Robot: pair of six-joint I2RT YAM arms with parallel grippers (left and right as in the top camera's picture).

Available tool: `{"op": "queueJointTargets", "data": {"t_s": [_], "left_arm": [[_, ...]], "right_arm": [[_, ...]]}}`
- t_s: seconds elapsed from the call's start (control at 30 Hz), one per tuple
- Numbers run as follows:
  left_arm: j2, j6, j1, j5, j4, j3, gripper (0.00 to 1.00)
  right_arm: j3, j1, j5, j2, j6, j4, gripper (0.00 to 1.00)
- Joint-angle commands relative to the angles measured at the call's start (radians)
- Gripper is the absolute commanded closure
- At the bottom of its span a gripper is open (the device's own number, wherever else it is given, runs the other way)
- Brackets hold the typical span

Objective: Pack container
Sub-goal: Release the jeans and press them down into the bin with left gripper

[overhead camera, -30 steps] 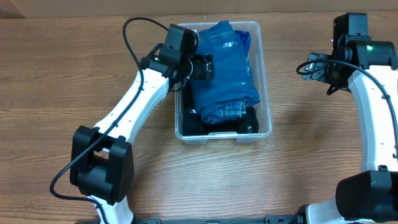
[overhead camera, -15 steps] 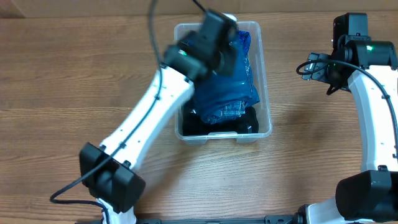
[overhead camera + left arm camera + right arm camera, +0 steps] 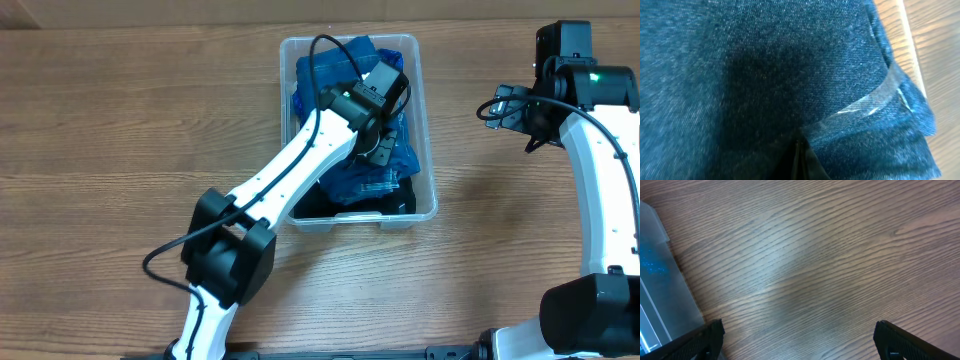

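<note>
The clear plastic container (image 3: 430, 150) stands at the table's middle, filled with a blue denim bundle (image 3: 335, 70) wrapped in clear tape. My left gripper (image 3: 382, 140) is down inside the container on top of the denim, its arm reaching in from the lower left. In the left wrist view the denim (image 3: 765, 65) fills the frame and the left gripper (image 3: 800, 160) is shut, its jaws pressed together with a thin fold of the cloth between them. My right gripper (image 3: 800, 345) hovers open over bare wood to the right of the container (image 3: 660, 280).
Something black (image 3: 400, 203) lies under the denim at the container's near end. A strip of clear tape (image 3: 865, 105) crosses the cloth. Wooden table (image 3: 120, 120) spreads on both sides.
The left arm swung from the container's left rim across and down onto the denim, and its gripper went from open to shut. The right arm has stayed still.
</note>
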Motion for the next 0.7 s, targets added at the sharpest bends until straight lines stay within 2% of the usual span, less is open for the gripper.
{"op": "queueJointTargets", "data": {"t_s": [0.0,0.2,0.33,0.47,0.5,0.67], "left_arm": [[0.151,0.005,-0.022,0.101,-0.035,-0.019,0.96],[0.075,0.024,0.006,0.077,-0.056,0.046,0.96],[-0.031,0.023,0.028,-0.046,-0.064,0.143,0.94],[-0.092,0.023,0.034,-0.254,0.029,0.161,0.91],[-0.091,0.023,0.034,-0.288,0.058,0.161,0.86],[-0.029,0.024,0.074,-0.312,0.196,0.160,0.81]], "right_arm": [[0.025,-0.002,0.010,-0.030,0.003,0.005,0.00],[0.025,-0.002,0.010,-0.030,0.003,0.005,0.00],[0.025,-0.002,0.010,-0.030,0.003,0.005,0.00],[0.025,-0.002,0.010,-0.030,0.003,0.005,0.00],[0.025,-0.002,0.010,-0.030,0.003,0.005,0.00],[0.025,-0.002,0.010,-0.030,0.003,0.005,0.00]]}}
